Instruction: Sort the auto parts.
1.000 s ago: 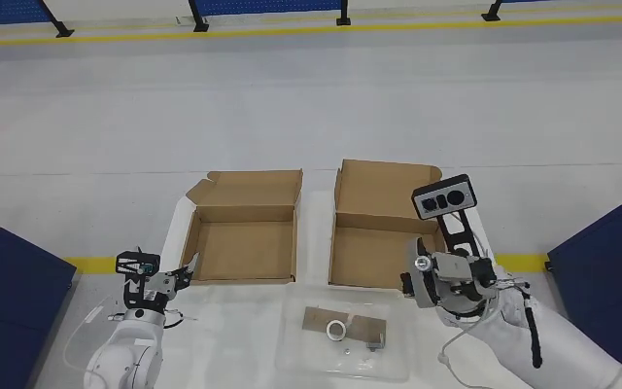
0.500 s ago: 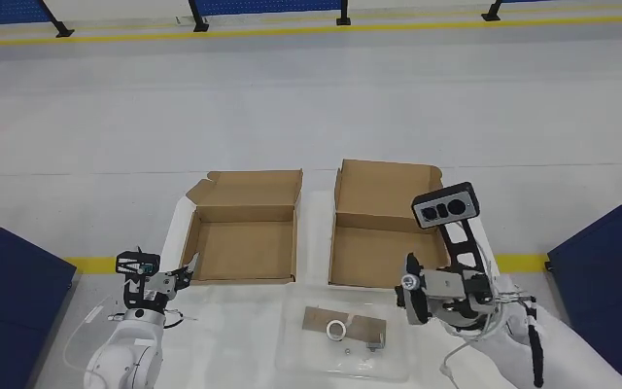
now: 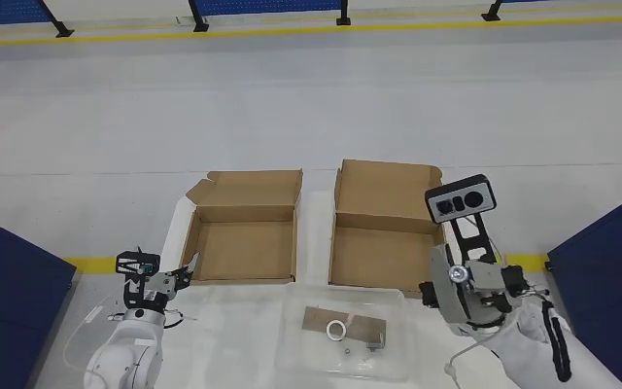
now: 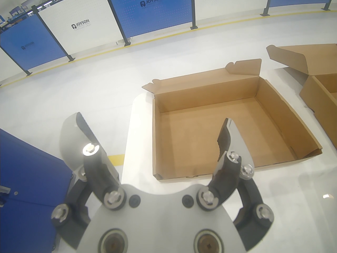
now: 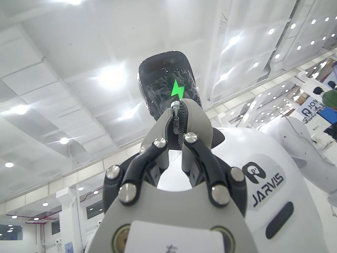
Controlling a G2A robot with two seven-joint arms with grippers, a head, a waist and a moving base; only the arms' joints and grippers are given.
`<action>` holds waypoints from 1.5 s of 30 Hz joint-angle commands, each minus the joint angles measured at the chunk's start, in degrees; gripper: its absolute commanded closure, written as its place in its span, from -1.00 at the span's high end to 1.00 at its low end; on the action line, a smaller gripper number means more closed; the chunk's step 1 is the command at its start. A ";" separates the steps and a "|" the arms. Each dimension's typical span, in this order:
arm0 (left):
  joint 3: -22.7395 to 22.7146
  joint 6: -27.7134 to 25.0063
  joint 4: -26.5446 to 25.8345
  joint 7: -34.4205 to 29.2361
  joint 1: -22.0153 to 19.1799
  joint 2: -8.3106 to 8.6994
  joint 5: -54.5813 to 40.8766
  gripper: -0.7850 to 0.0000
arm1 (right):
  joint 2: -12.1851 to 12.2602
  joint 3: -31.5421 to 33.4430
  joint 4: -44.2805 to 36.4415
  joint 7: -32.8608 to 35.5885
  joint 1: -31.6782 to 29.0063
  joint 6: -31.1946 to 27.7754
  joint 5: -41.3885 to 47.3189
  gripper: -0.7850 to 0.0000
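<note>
My right gripper (image 5: 179, 106) points upward, away from the table, and is shut on a small threaded metal part (image 5: 175, 104). In the top view the right gripper (image 3: 455, 278) hangs beside the near right corner of the right cardboard box (image 3: 374, 255). A clear plastic tray (image 3: 292, 340) at the table's front holds a metal ring (image 3: 335, 329), a flat brown plate (image 3: 318, 318) and a small bracket (image 3: 376, 340). My left gripper (image 4: 152, 121) is open and holds nothing, well above the table by the left cardboard box (image 4: 210, 138). The left gripper (image 3: 180, 272) stands at that box's near left corner.
Both cardboard boxes (image 3: 243, 251) are open with their lids folded back, side by side behind the tray. Blue panels (image 3: 29, 292) flank the table at left and right. The table surface (image 3: 224, 321) between the left gripper and the tray is bare.
The right arm dipped toward the tray, then swung out to the right, and its gripper now faces up. The left arm has not moved.
</note>
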 commanded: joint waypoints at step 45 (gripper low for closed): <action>0.00 0.00 0.00 0.00 0.00 0.00 0.00 1.00 | -3.40 12.90 -1.59 -4.38 -8.71 11.98 -14.74 -1.00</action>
